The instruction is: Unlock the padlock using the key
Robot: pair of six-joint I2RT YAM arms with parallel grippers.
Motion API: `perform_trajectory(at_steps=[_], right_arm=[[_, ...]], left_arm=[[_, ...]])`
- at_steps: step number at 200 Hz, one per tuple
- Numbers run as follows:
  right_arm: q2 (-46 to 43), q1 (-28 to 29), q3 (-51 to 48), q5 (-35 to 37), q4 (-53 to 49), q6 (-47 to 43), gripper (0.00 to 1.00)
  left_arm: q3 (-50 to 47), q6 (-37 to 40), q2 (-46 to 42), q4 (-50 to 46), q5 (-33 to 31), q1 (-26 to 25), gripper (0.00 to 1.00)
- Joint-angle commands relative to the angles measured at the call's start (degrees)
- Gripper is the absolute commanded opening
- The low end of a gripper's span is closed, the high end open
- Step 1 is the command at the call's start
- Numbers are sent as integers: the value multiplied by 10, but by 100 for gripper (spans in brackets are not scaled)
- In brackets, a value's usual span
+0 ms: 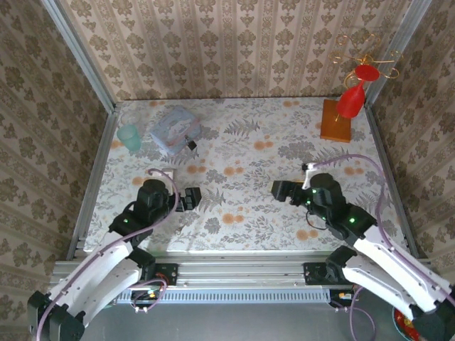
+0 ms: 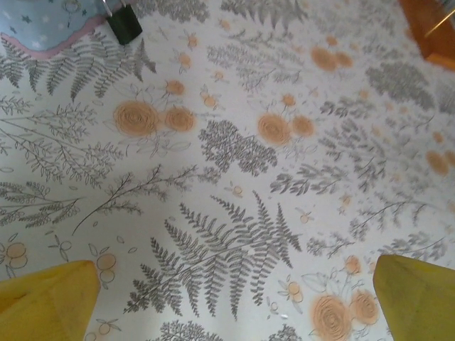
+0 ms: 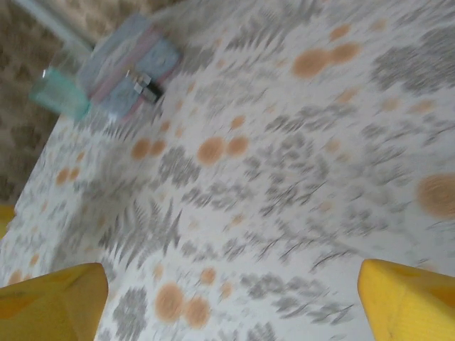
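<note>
Right, counter (image 1: 242, 153) covered in a print of grey ferns & orange blooms, boxed in on 3 sides by beige patterned wallpaper (image 1: 234, 50), w/ metal rails (image 1: 91, 188) along the edges. Count: 1 pale blue tin (image 1: 173, 126) far left; 1 teal cup (image 1: 130, 137) just beside it; 1 padlock (image 1: 190, 145), small & dark, at the tin's near right corner, touching or just beside, can't tell which. 1 wooden block (image 1: 335, 122) far right, 1 red thing (image 1: 353, 98), goblet-like, on it. 2 arms: left end effector (image 1: 193, 198) fingers wide apart, over bare counter; right end effector (image 1: 279, 190) likewise open. Both well apart from padlock.
</note>
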Motion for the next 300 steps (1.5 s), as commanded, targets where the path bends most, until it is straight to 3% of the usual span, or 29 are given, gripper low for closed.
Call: perform_trajectory(at_steps=[1,37,64,88,106,132,143,158,201,300], right_arm=[[67,75,34,62,-3,39,88],[215,160,85,59,54,65,82],[332,212,146,45,76,86,78],[440,252,224,31,56,105,73],[508,275,284,4,47,117,63],[600,304,382,-8,-9,134,60],[635,313,416,-20,-18,135,53],[678,320,461,-34,-37,140,46],[778,330,566,-64,-87,154,42],[882,331,690,-86,-141,152,36]], left_arm=[[8,22,-3,-23,-46,-8,100],[-9,31,-70,-48,-91,-7,100],[-22,26,-158,-89,-180,-6,100],[-34,29,-240,-118,-244,2,100],[-44,29,-297,-141,-278,6,100],[-49,6,-359,-194,-334,7,100],[-47,-3,-377,-215,-353,7,100],[-46,-7,-393,-222,-360,6,100],[-35,-21,-393,-238,-372,0,100],[-30,-31,-393,-248,-390,-24,100]])
